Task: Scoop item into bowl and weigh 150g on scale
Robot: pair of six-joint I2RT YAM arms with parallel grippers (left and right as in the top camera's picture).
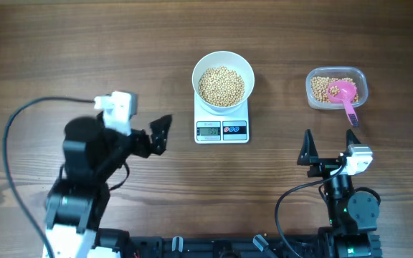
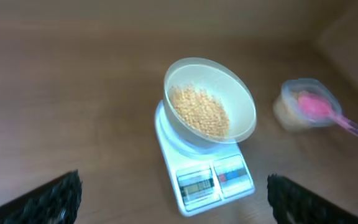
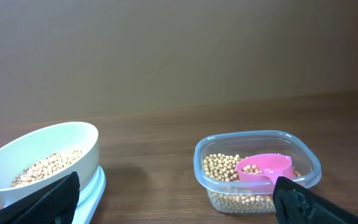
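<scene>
Overhead: white bowl (image 1: 196, 80) sits centred on the kitchen scale (image 1: 221, 131), so whatever goes in registers as weight; it carries a good heap of soybean-like beans (image 1: 221, 86). Scale digits are lit and read about 150. Clear plastic tub (image 1: 365, 87), well to the right, holds the remaining beans, with a pink scoop (image 1: 344, 92) lying in it, bowl end among the beans and handle out over the front rim, easy to pick up. Left pincer (image 1: 162, 135) hangs left of the scale, wide and empty. Right pincer (image 1: 329, 135) stands below the tub, also wide and empty, touching nothing. Left wrist view (blurred): dark fingertips (image 2: 55, 199) are spread at the frame's lower corners, with bowl and scale framed between them and the tub beyond. Right wrist view: fingers (image 3: 48, 202) are wide apart and well above the surface (image 3: 166, 137). The tub is roughly a third full, the scoop resting inside, and the bowl's side sits at left on the scale edge. Judgement: scooping looks finished or paused, and only a check of the reading remains.
</scene>
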